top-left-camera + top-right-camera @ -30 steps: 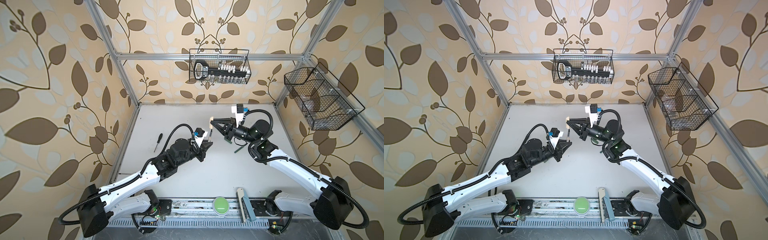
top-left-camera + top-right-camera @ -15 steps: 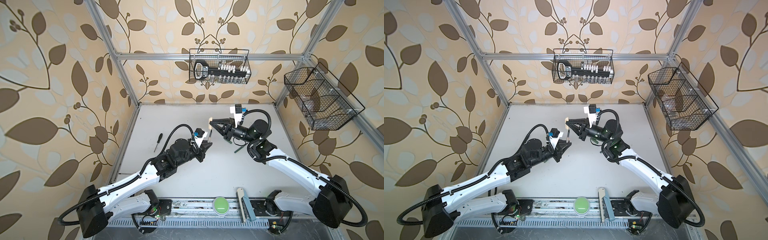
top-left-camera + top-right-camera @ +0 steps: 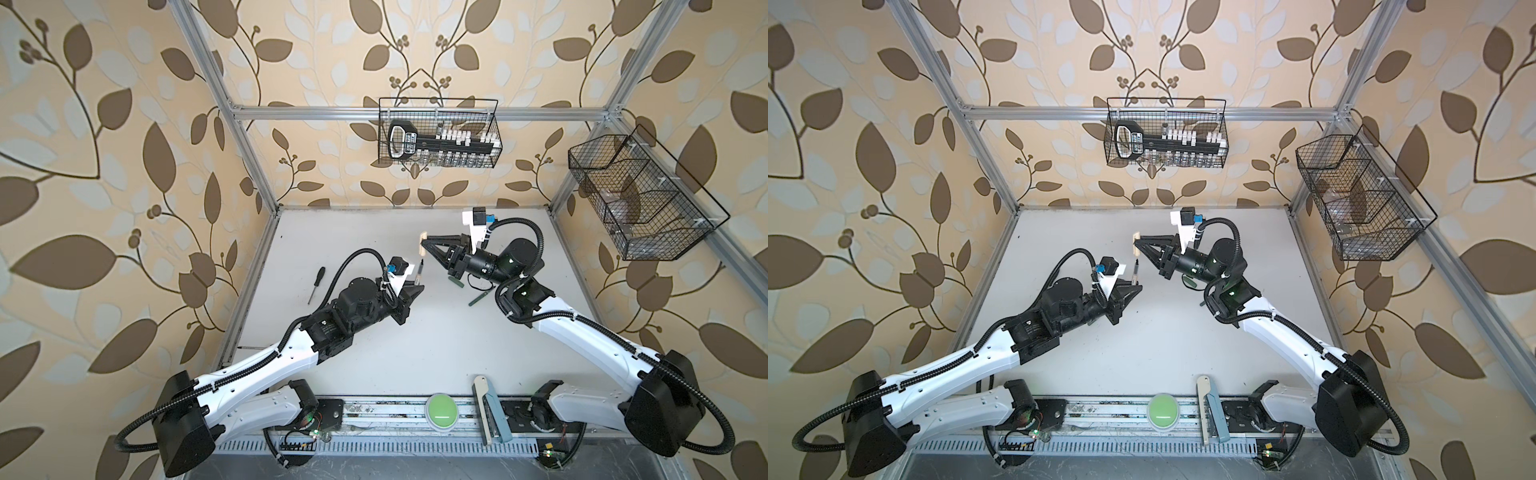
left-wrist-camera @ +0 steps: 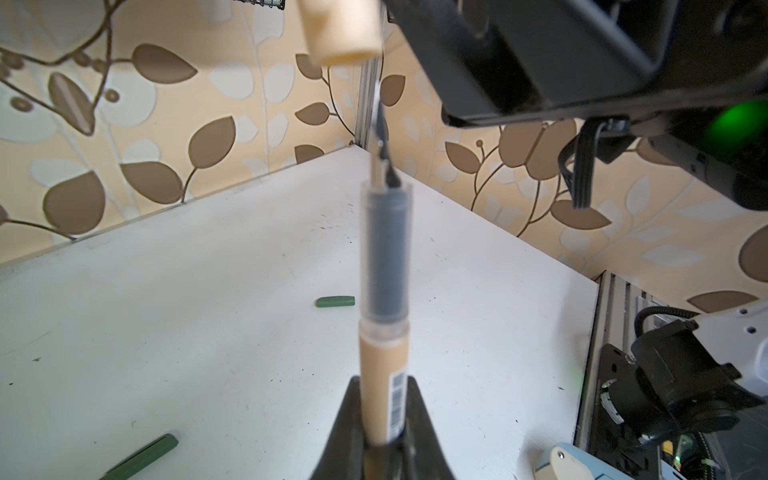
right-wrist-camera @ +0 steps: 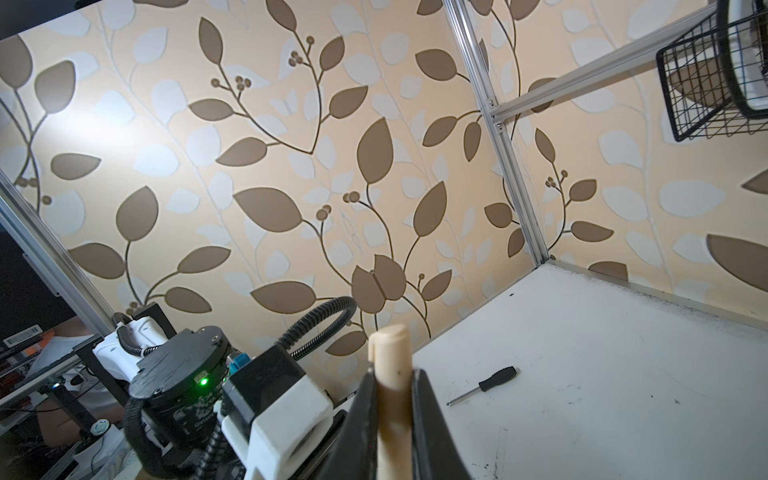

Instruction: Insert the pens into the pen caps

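Note:
My left gripper [image 3: 415,288] [image 3: 1133,289] [image 4: 382,380] is shut on the beige barrel of a pen [image 3: 420,269] [image 3: 1136,271] [image 4: 384,291]. The pen's dark tip points up and away, above the table. My right gripper [image 3: 425,245] [image 3: 1138,246] [image 5: 392,374] is shut on the beige pen cap [image 3: 422,243] [image 3: 1135,245] [image 5: 390,353] [image 4: 340,33]. The cap hangs just beyond the pen tip, a little to one side and clear of it. A green cap [image 3: 457,282] [image 4: 335,301] and a green pen [image 3: 478,298] [image 4: 141,457] lie on the table under the right arm.
A black-handled screwdriver [image 3: 316,284] [image 5: 482,386] lies at the table's left. Wire baskets hang on the back wall [image 3: 438,133] and the right wall [image 3: 640,195]. On the front rail sit a green button [image 3: 442,411] and beige and blue-grey bars [image 3: 488,411].

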Tool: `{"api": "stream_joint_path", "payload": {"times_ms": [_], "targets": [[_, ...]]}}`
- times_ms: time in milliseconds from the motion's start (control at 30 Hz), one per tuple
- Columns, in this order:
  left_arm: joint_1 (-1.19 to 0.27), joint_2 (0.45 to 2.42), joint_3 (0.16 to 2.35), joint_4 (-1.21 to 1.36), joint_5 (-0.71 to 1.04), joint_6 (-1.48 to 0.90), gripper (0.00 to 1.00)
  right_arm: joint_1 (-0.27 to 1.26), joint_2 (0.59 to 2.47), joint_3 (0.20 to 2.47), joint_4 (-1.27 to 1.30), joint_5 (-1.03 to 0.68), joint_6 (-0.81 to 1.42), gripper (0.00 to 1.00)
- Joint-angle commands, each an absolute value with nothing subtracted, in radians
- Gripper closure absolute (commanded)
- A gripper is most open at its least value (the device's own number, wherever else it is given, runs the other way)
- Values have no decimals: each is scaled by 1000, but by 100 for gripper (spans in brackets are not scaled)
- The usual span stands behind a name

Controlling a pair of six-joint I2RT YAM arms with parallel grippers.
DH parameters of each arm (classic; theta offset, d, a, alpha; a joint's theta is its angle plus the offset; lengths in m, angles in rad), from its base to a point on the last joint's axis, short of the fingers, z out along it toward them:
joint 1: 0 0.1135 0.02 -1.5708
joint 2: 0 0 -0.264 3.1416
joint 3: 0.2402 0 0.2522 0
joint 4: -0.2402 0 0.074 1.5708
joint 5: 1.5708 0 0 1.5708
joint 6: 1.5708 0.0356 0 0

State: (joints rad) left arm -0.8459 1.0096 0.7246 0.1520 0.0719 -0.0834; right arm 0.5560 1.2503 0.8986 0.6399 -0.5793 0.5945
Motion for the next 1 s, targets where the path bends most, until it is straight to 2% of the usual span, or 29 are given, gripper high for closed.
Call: {"api": "stream_joint_path", "payload": {"times_ms": [0,433,533,767,967], "targets": [[-856,988,772,175,76,-69,100,567,1240,892,672,-577,586,86],[-856,969,770,186,72,-74,100,574,1228,874,627,-552,548,86],[-856,975,770,179,70,-75,100,572,1214,879,594,-498,549,86],[-857,978,756,137,85,-121,100,515,1196,955,258,-307,495,87],[-856,904,721,73,-10,-137,100,482,1234,946,-57,-202,483,86]]}}
